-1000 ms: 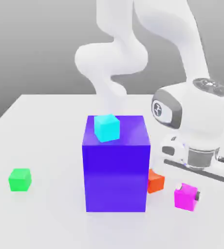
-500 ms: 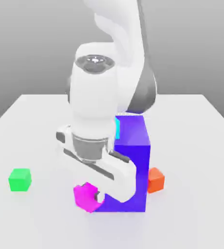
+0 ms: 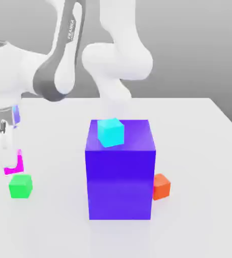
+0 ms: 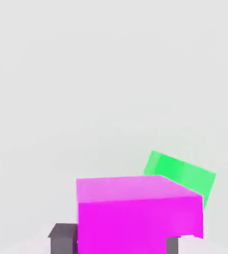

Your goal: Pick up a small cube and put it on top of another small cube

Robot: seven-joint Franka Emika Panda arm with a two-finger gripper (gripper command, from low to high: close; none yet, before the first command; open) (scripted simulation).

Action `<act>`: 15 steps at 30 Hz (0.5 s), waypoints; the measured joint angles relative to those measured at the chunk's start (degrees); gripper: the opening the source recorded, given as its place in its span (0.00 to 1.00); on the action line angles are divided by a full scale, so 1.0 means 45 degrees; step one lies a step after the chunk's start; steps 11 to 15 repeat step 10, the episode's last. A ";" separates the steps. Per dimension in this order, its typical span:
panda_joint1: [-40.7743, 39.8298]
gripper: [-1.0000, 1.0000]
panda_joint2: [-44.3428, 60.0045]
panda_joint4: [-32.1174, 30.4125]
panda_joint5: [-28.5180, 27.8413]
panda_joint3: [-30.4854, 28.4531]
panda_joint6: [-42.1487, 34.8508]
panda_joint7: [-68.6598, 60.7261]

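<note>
A plain grey backdrop [image 3: 188,55] rises behind a pale, smooth bench [image 3: 193,216], with a tall blue-purple block [image 3: 120,184] standing near the middle. Taking twelve o'clock as the far side in the exterior view, the small bright green cube [image 3: 20,186] sits at nine o'clock from the block, resting on the bench and well apart from it. The Panda arm [image 3: 4,75] reaches out toward ten o'clock, and its hand [image 4: 118,240] is closed on the small magenta cube [image 4: 136,218], one pad against each of two opposite sides. That grip leaves the cube's underside free to be set down, which suits stacking. In the exterior view the magenta cube appears near the green one, toward twelve o'clock of it; the hand view shows the green cube partly hidden behind the held one and turned at an angle to it. How much height separates them I cannot tell. The carrying looks nearly finished; what remains, I judge, is centring, perhaps a slight turn, then a gentle lowering, since an off-centre release could tip the upper cube. The block serves as a stand rather than a container, bearing the cyan cube [image 3: 111,132] on top, while the orange-red cube [image 3: 161,187] lies just beside it at about three o'clock.
</note>
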 joint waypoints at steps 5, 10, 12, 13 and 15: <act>-0.0253 0.00 0.1418 -0.0330 0.0843 -0.0020 0.1635 -0.0012; -0.0493 1.00 0.2644 -0.0273 0.1587 0.0384 0.2780 -0.0527; -0.0493 1.00 0.2644 -0.0273 0.1587 0.0384 0.2780 -0.0527; -0.0493 1.00 0.2644 -0.0273 0.1587 0.0384 0.2780 -0.0527; -0.0493 1.00 0.2644 -0.0273 0.1587 0.0384 0.2780 -0.0527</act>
